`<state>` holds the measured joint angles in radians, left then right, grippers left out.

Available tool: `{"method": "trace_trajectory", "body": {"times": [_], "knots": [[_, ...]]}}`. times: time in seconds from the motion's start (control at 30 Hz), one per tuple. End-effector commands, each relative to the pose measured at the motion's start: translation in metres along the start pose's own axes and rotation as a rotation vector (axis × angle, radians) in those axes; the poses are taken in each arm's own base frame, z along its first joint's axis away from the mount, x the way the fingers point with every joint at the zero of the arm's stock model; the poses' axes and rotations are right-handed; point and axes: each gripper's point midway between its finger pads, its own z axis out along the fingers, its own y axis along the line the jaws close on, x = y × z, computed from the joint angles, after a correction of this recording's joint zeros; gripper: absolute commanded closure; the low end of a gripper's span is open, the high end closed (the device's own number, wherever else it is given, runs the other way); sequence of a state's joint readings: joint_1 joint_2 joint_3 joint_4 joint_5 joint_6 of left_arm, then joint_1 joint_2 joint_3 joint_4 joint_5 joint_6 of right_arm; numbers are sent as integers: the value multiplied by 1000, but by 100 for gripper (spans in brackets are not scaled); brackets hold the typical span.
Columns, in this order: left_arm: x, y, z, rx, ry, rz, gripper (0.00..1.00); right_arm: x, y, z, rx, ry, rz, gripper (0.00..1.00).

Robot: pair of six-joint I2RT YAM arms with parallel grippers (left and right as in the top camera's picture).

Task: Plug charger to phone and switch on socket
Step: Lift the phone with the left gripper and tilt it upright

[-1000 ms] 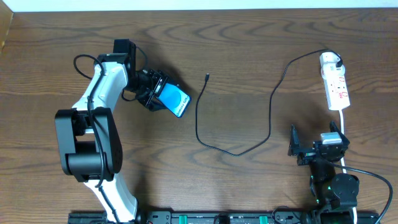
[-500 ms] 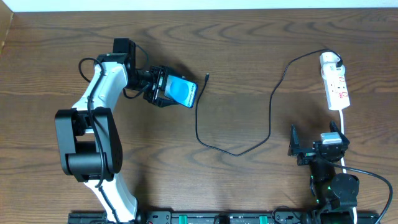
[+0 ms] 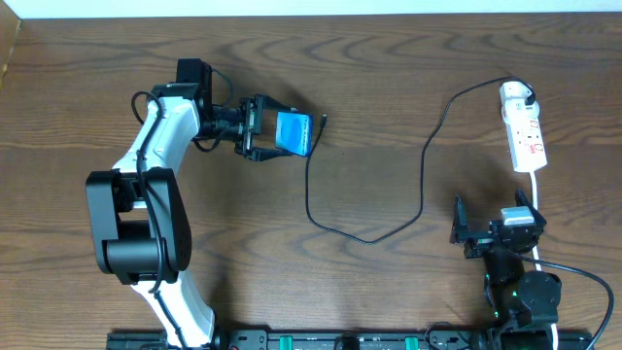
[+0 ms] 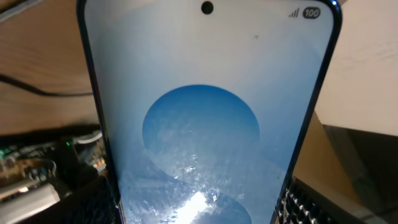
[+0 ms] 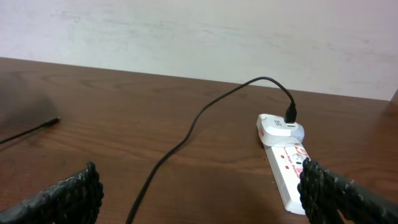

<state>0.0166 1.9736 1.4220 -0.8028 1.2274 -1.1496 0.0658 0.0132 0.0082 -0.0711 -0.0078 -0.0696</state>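
one left claw (image 3: 274, 130) is clenched on the one phone (image 3: 294, 132), gripping its edges above the table (image 3: 389, 58), blue screen lit. just right of the phone lies the small tip of the one black charger (image 3: 369, 236). its cable loops across to the one white socket (image 3: 526, 136) at far right. near the socket, one right claw (image 5: 199, 174) stands released, wide and empty.

Phone (image 3: 294, 133) upper centre-left of overhead frame, betw. fingers of left gripper (image 3: 273, 131), charger (image 3: 369, 236) tip just rt of phone, cable looping down thru centre & up to socket (image 3: 525, 136) at upper rt, right gripper (image 3: 489, 231) lower rt, below socket, all over table (image 3: 408, 58).
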Motion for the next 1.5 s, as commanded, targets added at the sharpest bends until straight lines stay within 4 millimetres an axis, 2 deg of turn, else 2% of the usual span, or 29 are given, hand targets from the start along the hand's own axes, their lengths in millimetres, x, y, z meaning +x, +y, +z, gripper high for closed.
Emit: {"method": "trace_trajectory", "body": {"times": [0.0, 0.4, 1.47], "knots": [[30, -15, -6, 49, 103, -15, 31, 2, 0, 0, 0, 5, 10, 1], [37, -17, -7, 52, 146, -145, 32, 2, 0, 0, 0, 5, 10, 1], [39, -18, -7, 55, 160, -148, 32, 2, 0, 0, 0, 5, 10, 1]]}}
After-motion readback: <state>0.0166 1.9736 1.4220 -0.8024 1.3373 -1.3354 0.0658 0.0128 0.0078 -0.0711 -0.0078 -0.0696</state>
